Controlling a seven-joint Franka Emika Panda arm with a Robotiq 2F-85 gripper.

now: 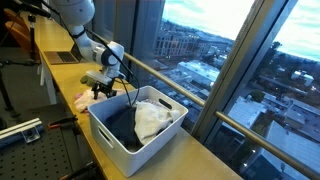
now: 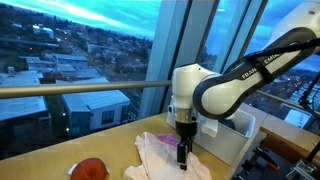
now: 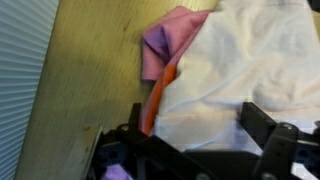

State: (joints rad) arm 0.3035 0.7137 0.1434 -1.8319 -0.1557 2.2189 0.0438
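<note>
My gripper (image 3: 198,128) is open, its jaws wide apart just above a white cloth (image 3: 240,70) in the wrist view. A pink cloth (image 3: 165,42) and an orange cloth (image 3: 156,100) stick out from under the white one on the wooden counter (image 3: 90,80). In both exterior views the gripper (image 2: 183,150) (image 1: 103,84) points down onto this pile of cloths (image 2: 160,160) (image 1: 88,98). I cannot tell whether the fingertips touch the cloth. Nothing is held.
A white bin (image 1: 120,140) holding dark and white laundry (image 1: 150,118) stands beside the pile; the same bin (image 2: 238,135) sits behind the arm. A reddish item (image 2: 90,168) lies on the counter. A window with a rail (image 2: 80,90) borders the counter.
</note>
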